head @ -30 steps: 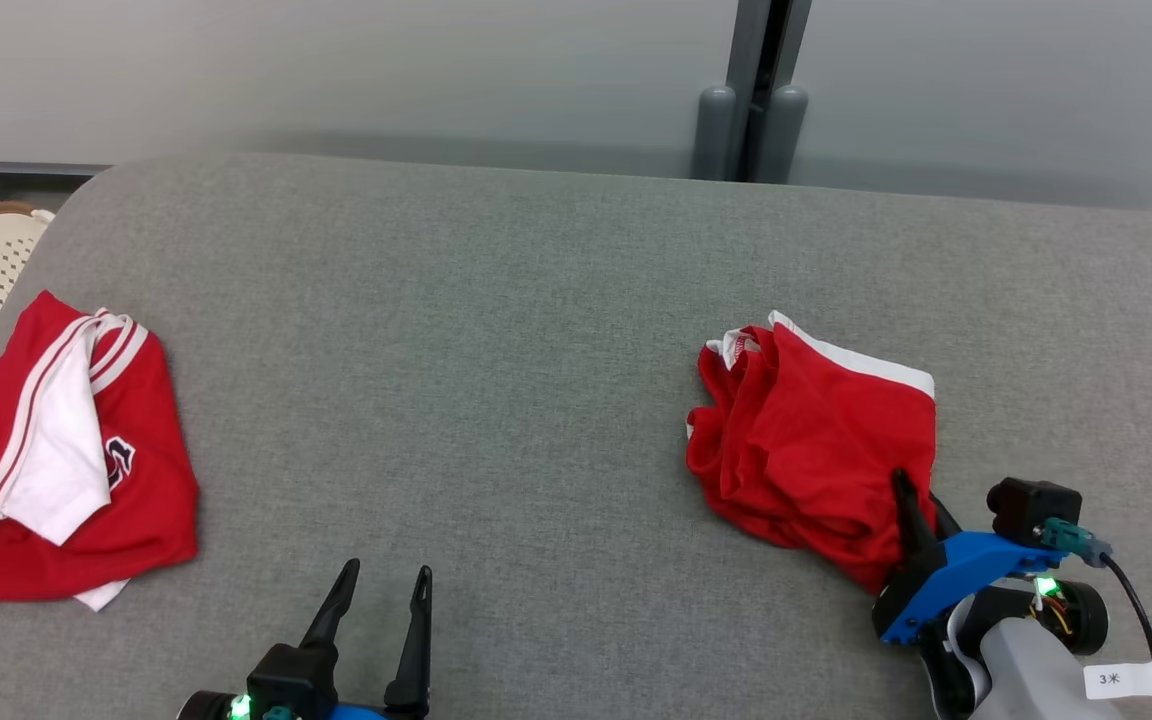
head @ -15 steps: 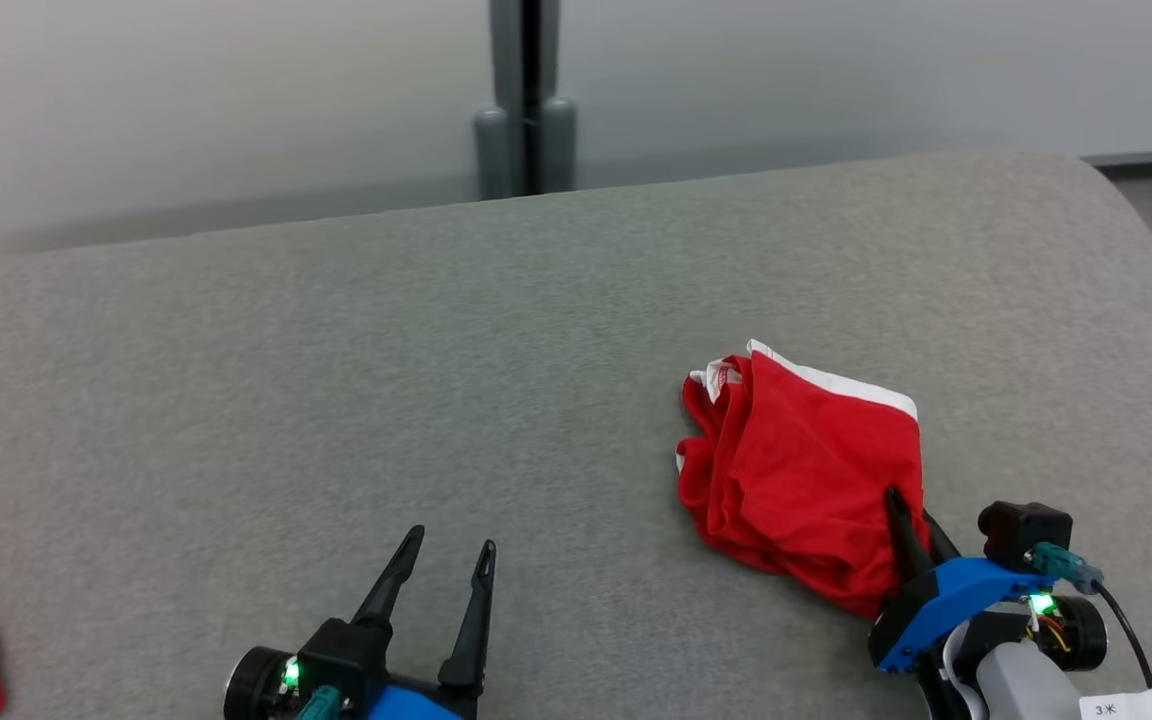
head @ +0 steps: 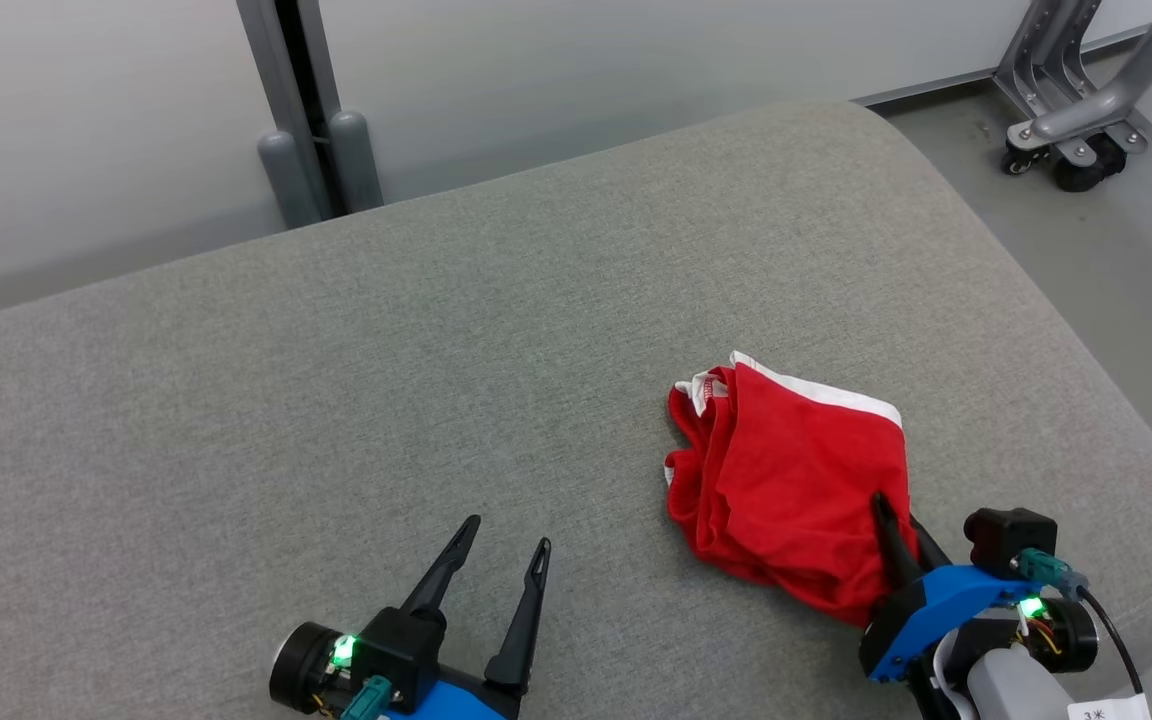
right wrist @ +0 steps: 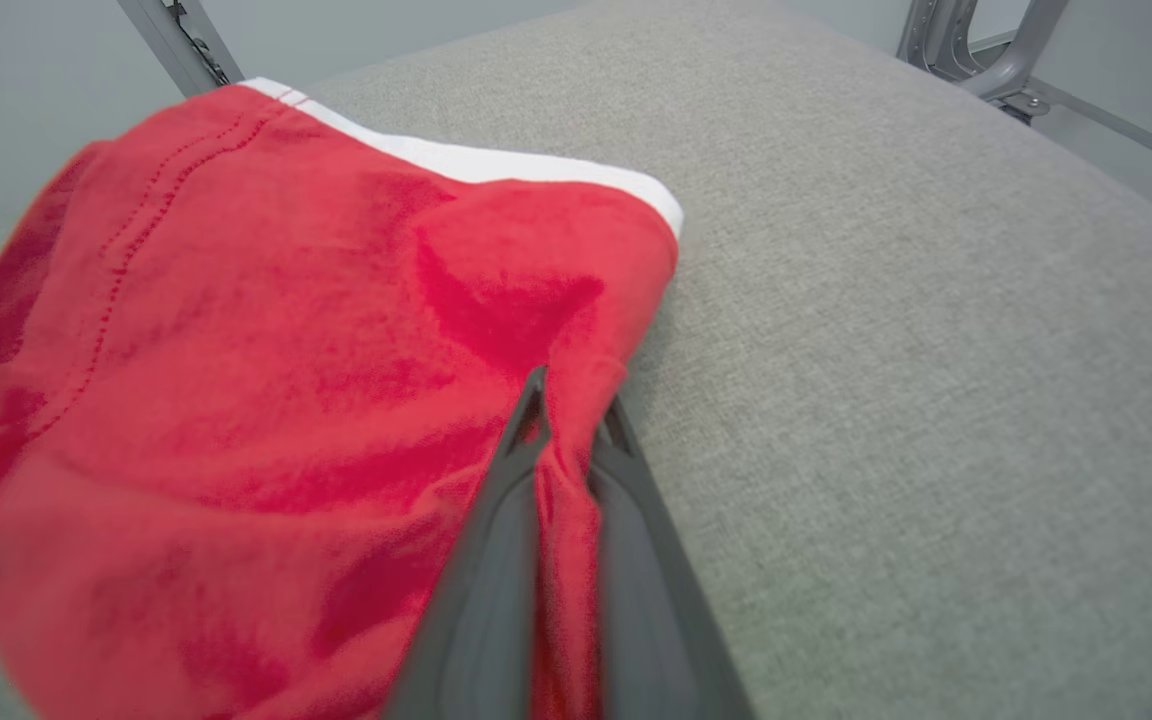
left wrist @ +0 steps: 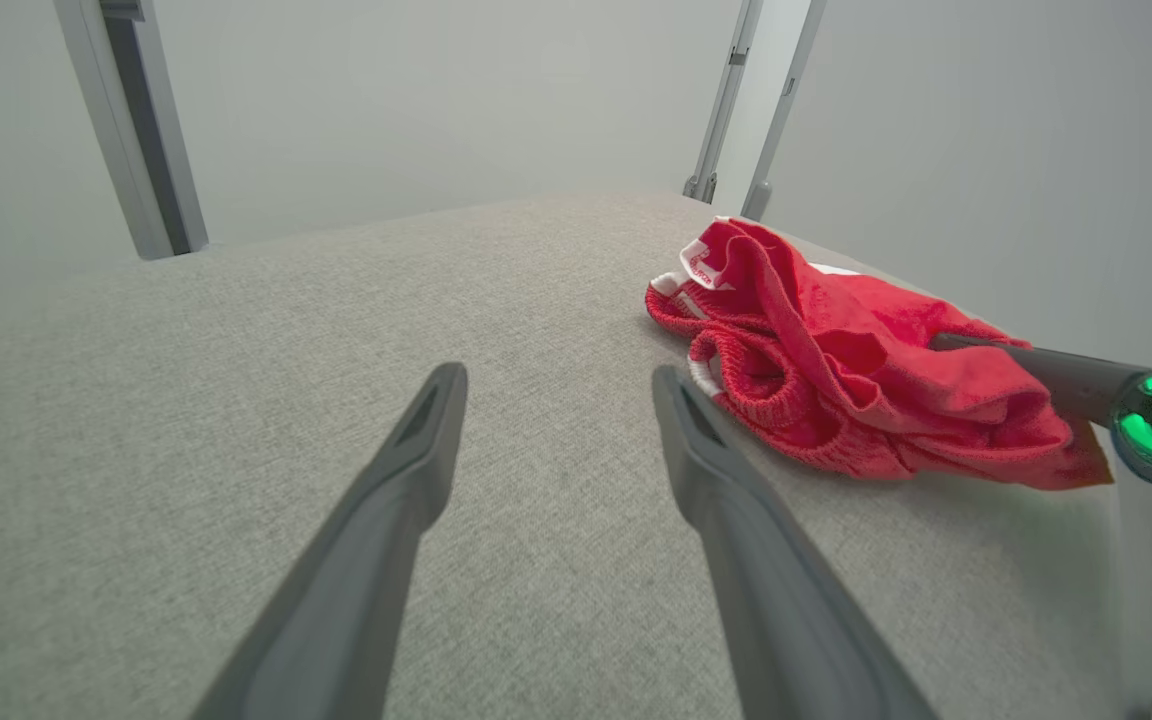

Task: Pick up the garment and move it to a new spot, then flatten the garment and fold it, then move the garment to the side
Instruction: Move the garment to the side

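1. Head view: the red-and-white fabric garment (head: 786,490) is laid at the right end of the grey fabric tabletop (head: 336,380), long axis near-to-far.
2. Its near corner is pinched by the closed fingers of the right gripper (head: 896,512).
3. The fingers of the left gripper (head: 506,533) are spread wide, empty.

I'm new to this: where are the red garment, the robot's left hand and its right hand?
red garment (head: 786,480): head view, middle of the red cloth.
left hand (head: 508,532): head view, gap between its open fingertips.
right hand (head: 898,515): head view, between fingertips pinching the garment's edge.
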